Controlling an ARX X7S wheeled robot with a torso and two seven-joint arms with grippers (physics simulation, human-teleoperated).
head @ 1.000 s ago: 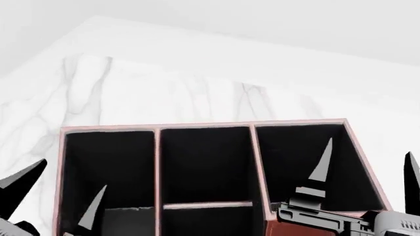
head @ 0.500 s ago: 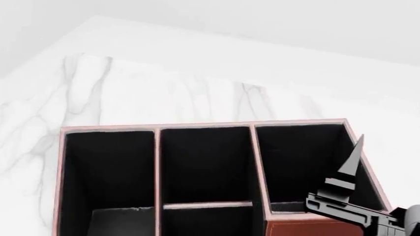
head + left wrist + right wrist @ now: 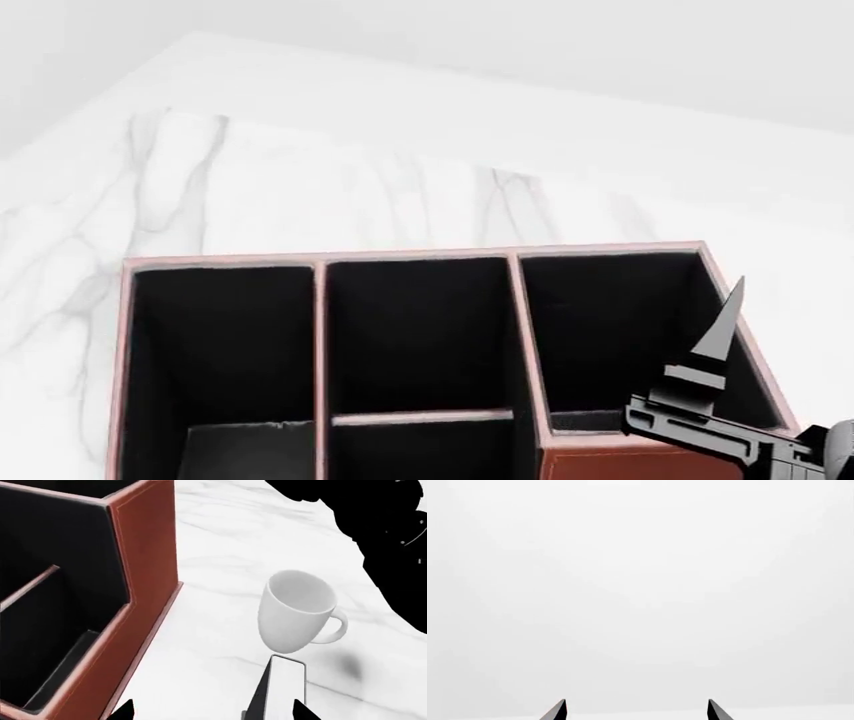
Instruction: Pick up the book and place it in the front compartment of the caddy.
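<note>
In the left wrist view the book [image 3: 285,687] stands upright on the marble, thin, with a dark side and a pale face. It sits between the spread tips of my left gripper [image 3: 213,711], close to one tip and touching neither. The reddish-brown caddy [image 3: 143,555] stands beside it. From the head view the caddy [image 3: 414,255] shows its black sections, and the back compartment [image 3: 420,335] is the larger middle one above the cross divider. One finger [image 3: 718,325] of my right gripper rises over the caddy's right end. My right gripper [image 3: 637,710] is open and holds nothing.
A white mug [image 3: 298,611] stands upright just beyond the book, handle turned away from the caddy. A black robot part [image 3: 380,535] fills one corner of the left wrist view. The marble top [image 3: 334,170] runs on behind the caddy to a far edge.
My left gripper's fingers, visible over the caddy's left end a second ago, have left the head view. My right gripper has shifted right, and only one finger still shows.
</note>
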